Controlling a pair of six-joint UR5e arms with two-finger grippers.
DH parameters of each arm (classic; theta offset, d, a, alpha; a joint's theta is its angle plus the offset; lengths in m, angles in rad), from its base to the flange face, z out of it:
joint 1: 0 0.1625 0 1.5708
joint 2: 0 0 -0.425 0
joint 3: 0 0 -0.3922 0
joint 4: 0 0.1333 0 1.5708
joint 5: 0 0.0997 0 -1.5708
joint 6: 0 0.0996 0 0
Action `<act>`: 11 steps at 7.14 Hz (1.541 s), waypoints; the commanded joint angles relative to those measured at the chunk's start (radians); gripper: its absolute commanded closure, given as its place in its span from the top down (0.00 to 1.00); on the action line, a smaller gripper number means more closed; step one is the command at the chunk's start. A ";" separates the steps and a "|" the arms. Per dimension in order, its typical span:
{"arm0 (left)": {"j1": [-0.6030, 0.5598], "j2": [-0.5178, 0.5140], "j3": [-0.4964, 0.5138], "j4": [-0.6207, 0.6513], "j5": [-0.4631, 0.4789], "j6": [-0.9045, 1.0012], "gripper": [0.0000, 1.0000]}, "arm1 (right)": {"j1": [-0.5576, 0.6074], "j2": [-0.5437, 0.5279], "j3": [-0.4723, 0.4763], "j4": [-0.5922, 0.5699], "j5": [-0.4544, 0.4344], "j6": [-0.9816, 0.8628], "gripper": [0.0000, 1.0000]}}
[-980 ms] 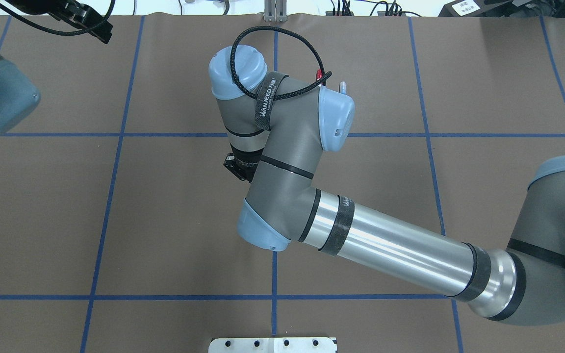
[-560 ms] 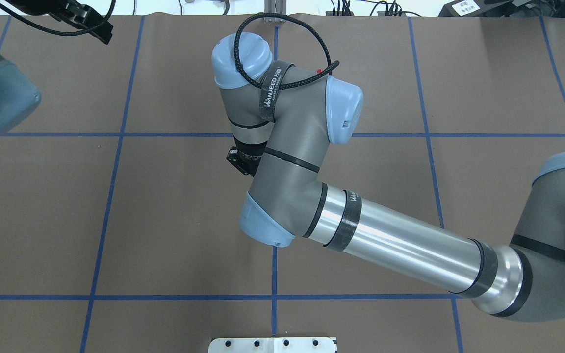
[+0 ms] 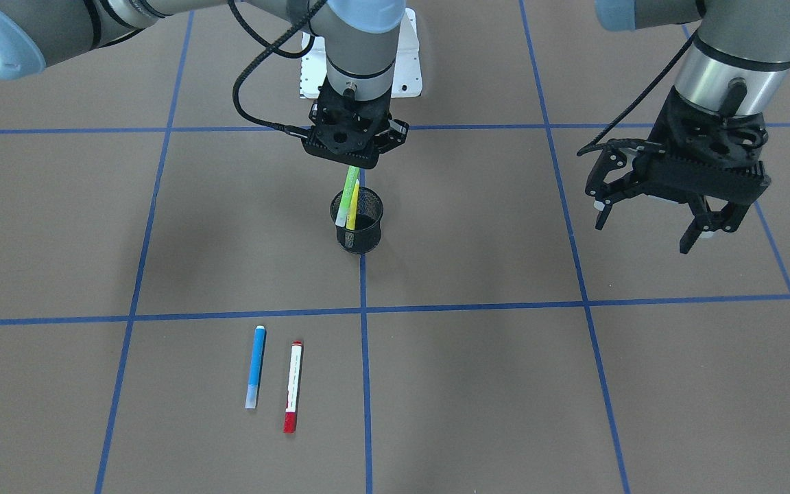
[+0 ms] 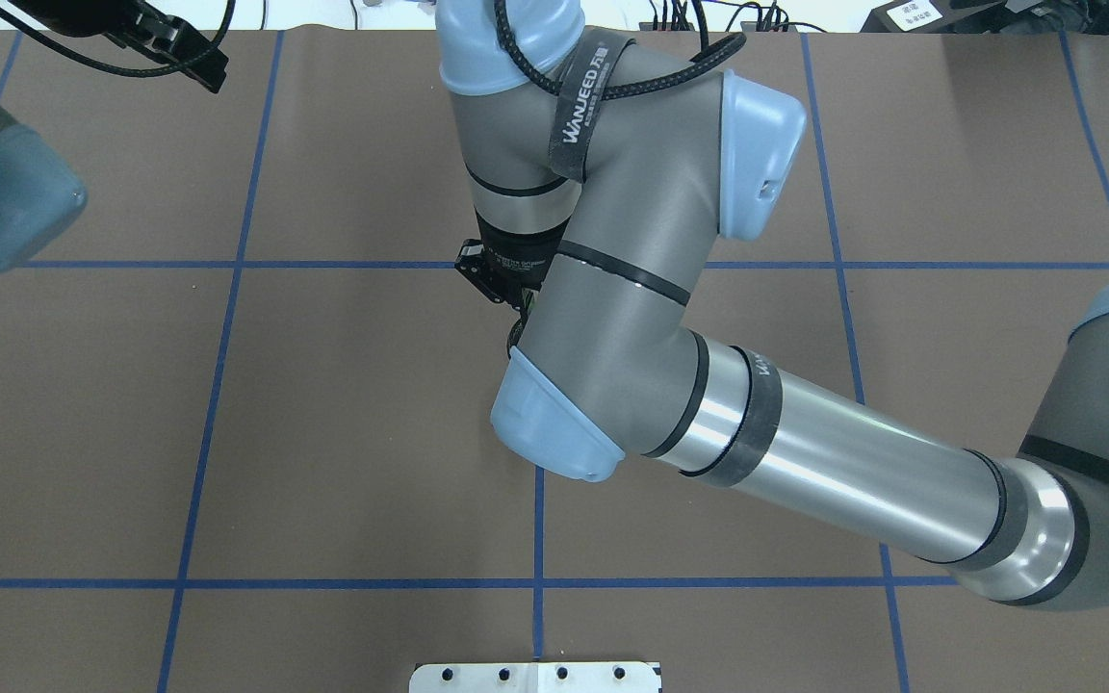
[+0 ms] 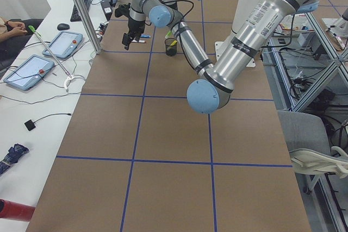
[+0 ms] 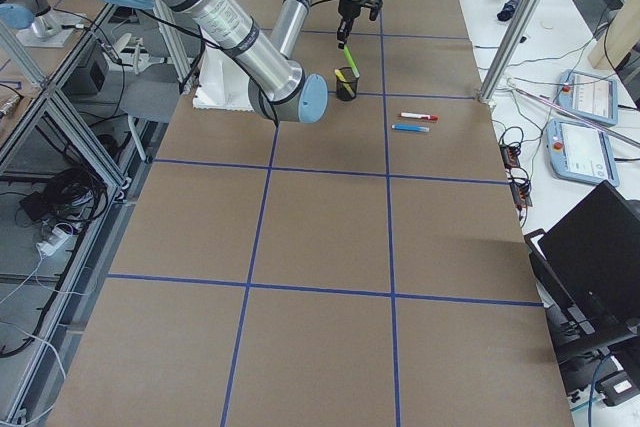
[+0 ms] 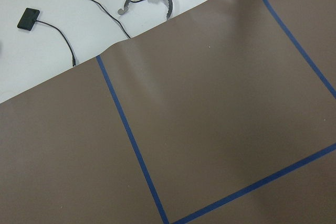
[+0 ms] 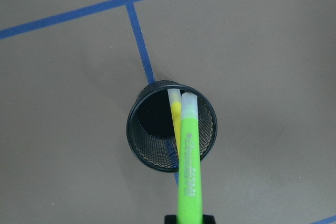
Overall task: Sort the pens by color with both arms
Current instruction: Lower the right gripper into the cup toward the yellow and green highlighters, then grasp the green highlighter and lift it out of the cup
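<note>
Holding green pen [image 3: 348,189] in clenched right fingers [image 8: 208,219], low end at mouth of black mesh cup [image 3: 367,237], beside yellow pen [image 3: 353,206] leaning inside. With left fingers [image 3: 691,239] spread, empty, toward 3 o'clock. Could snag rim or yellow pen if moved askew, toppling cup on bench [image 3: 573,384].

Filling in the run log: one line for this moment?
right gripper: shut on green pen, tip over mesh cup | yellow pen: in mesh cup | blue pen, red-capped pen: flat on table | left gripper: open, empty
</note>
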 commanded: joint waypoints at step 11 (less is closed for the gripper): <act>0.056 0.006 0.066 -0.089 0.000 -0.077 1.00 | -0.050 -0.064 -0.535 0.929 -0.720 -0.147 0.00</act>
